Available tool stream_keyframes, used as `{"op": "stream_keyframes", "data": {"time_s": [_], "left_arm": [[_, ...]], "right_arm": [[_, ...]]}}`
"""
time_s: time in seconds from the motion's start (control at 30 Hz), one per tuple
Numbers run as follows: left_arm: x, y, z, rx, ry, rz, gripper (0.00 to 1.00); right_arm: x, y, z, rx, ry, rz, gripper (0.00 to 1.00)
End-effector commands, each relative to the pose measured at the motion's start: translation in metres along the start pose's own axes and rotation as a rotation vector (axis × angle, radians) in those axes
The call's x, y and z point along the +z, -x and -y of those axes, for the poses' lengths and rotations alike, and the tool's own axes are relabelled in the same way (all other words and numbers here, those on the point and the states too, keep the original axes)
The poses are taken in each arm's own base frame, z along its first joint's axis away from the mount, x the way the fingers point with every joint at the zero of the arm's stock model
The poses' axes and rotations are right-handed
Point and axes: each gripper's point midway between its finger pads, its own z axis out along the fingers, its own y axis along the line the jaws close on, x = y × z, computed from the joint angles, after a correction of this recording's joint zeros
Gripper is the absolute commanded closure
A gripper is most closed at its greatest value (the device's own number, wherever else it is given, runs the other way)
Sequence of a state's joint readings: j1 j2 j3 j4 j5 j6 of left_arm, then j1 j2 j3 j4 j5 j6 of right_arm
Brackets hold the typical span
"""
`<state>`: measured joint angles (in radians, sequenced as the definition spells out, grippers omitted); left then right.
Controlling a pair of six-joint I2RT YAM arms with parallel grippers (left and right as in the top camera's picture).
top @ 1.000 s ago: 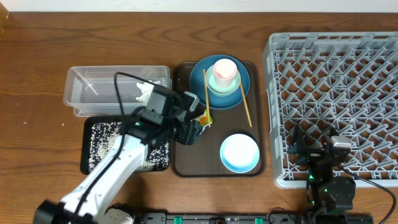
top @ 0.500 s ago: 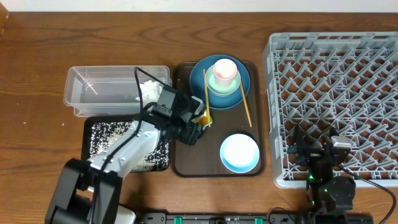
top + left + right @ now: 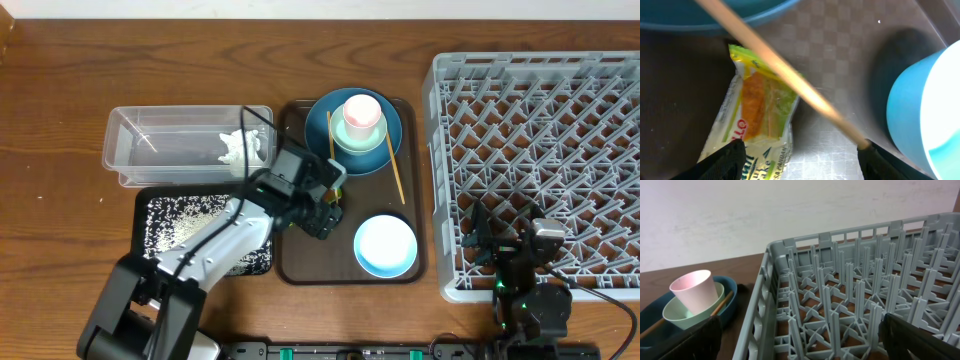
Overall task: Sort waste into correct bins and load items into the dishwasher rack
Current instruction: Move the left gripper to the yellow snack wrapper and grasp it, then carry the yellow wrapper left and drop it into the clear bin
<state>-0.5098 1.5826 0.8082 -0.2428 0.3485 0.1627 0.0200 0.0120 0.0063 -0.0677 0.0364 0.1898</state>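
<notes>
My left gripper (image 3: 325, 212) hangs low over the brown tray, open, straddling the yellow-green snack wrapper (image 3: 757, 112) and the tip of a wooden chopstick (image 3: 785, 75) that lies across it. One fingertip (image 3: 725, 160) overlaps the wrapper's edge, and nothing is gripped. The white/light-blue bowl (image 3: 385, 245) sits just right of the gripper. A pink cup (image 3: 362, 113) stands in the pale-green bowl (image 3: 352, 140) on the dark-blue plate (image 3: 318, 125). The white napkin (image 3: 243, 148) lies in the clear tub (image 3: 150, 150). My right gripper (image 3: 800, 347) is open and empty above the near-left corner of the grey dishwasher rack (image 3: 850, 295).
The black bin (image 3: 165, 225) holding white rice grains sits left of the brown tray (image 3: 300, 255). A second chopstick (image 3: 395, 172) leans off the plate onto the tray. The rack (image 3: 540, 150) fills the right side of the table.
My left gripper has moved slightly right above the tray, over the wrapper, and its jaws have widened. The right arm has not moved.
</notes>
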Motion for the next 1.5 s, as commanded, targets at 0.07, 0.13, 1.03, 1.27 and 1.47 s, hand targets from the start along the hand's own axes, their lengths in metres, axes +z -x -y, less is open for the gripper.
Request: {"op": "stream_keyframes", "data": {"time_s": [0.07,0.13,1.03,1.27,1.47], "left_arm": [[0.003,-0.007,-0.016,0.053,0.145,-0.035,0.25],[0.003,-0.007,-0.016,0.052,0.144,-0.035,0.26],[0.034,-0.024,-0.026,0.039,0.153,-0.105,0.75],[0.031,-0.029,-0.025,0.035,0.151,-0.125,0.94],[0.018,-0.024,-0.022,0.039,0.152,-0.106,0.94]], "right_arm": [[0.000,0.000,0.002,-0.004,-0.007,0.002,0.01],[0.000,0.000,0.002,-0.004,-0.007,0.002,0.01],[0.000,0.000,0.002,-0.004,-0.007,0.002,0.01],[0.000,0.000,0.002,-0.004,-0.007,0.002,0.01],[0.000,0.000,0.002,-0.004,-0.007,0.002,0.01]]}}
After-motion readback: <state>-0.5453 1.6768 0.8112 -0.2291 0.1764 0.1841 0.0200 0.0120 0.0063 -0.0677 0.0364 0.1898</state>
